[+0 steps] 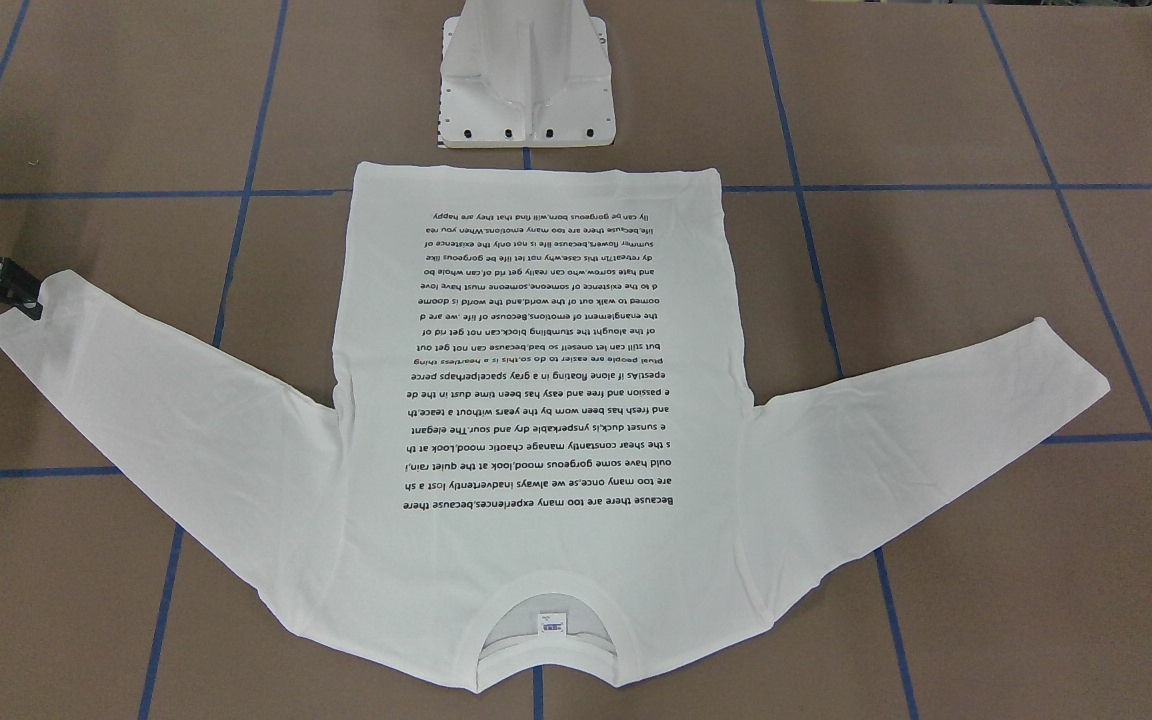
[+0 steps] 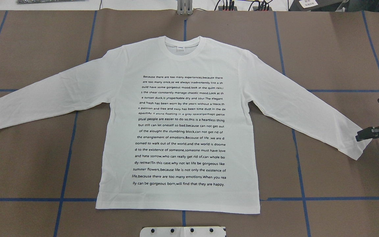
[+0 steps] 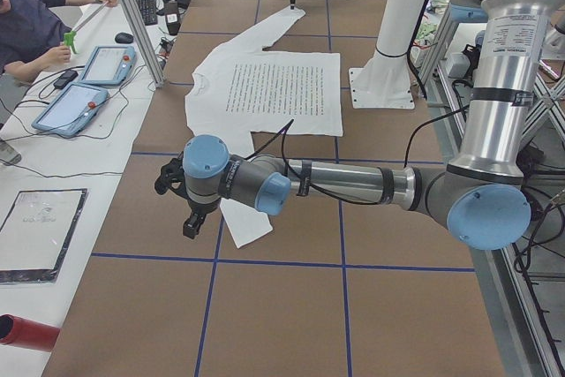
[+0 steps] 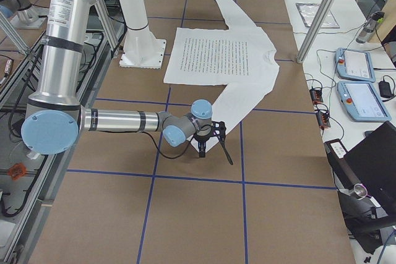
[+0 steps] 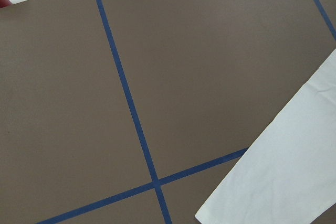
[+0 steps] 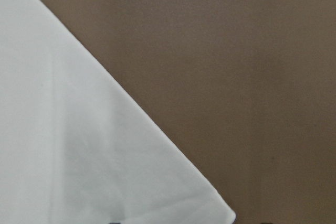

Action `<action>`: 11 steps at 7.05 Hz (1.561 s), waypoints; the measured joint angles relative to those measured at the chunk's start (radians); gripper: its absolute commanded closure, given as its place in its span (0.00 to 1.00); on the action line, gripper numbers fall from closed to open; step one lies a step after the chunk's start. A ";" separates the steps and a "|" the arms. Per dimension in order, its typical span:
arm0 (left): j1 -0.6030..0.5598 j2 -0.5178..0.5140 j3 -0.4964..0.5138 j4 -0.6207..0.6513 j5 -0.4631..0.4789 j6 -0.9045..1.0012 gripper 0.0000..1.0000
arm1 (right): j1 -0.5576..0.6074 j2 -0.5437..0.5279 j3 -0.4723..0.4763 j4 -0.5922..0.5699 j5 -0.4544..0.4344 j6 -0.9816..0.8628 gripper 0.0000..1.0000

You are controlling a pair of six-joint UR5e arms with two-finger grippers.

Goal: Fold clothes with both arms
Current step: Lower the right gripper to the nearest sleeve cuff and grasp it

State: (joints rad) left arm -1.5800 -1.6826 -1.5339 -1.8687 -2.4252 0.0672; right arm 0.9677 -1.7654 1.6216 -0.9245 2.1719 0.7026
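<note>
- My right gripper [image 2: 364, 134]: low at the edge of the shirt's [image 2: 117, 131] right cuff [image 2: 360, 149], jaws apart, nothing pinched.
- My left gripper [image 3: 191, 218]: hangs beside the left cuff [image 3: 252, 229]; released or clenched, can't tell.
- Shirt flat, print up, mid table [image 2: 28, 164].
- Print starts "Because there are too many experiences".
- Neck label [image 2: 180, 48]: too small to read.

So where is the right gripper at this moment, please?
In the overhead view the right gripper is at the right edge, at the cuff of the T-shirt sleeve on that side. In the front-facing view it shows at the left edge.
</note>
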 measured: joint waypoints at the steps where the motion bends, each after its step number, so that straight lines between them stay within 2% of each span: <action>1: 0.000 0.000 0.000 -0.004 0.000 -0.001 0.01 | -0.006 0.001 -0.009 0.000 0.000 0.000 0.32; 3: 0.000 0.000 0.000 -0.012 0.000 -0.003 0.01 | -0.008 0.001 -0.016 0.000 0.002 0.000 0.53; 5: 0.000 -0.002 0.001 -0.013 0.000 -0.002 0.01 | -0.009 0.002 -0.015 0.000 0.003 0.000 0.81; 6: 0.000 -0.003 0.002 -0.013 0.000 -0.004 0.01 | -0.009 0.002 -0.014 -0.001 0.003 0.001 0.92; 8: 0.000 -0.006 0.004 -0.013 0.001 -0.006 0.01 | -0.009 0.005 -0.004 -0.003 0.003 0.003 1.00; 11: 0.001 -0.011 0.005 -0.013 0.000 -0.011 0.01 | 0.000 0.003 0.073 -0.002 0.006 0.006 1.00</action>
State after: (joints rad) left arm -1.5787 -1.6939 -1.5291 -1.8822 -2.4252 0.0565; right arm 0.9679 -1.7622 1.6947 -0.9262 2.1776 0.7084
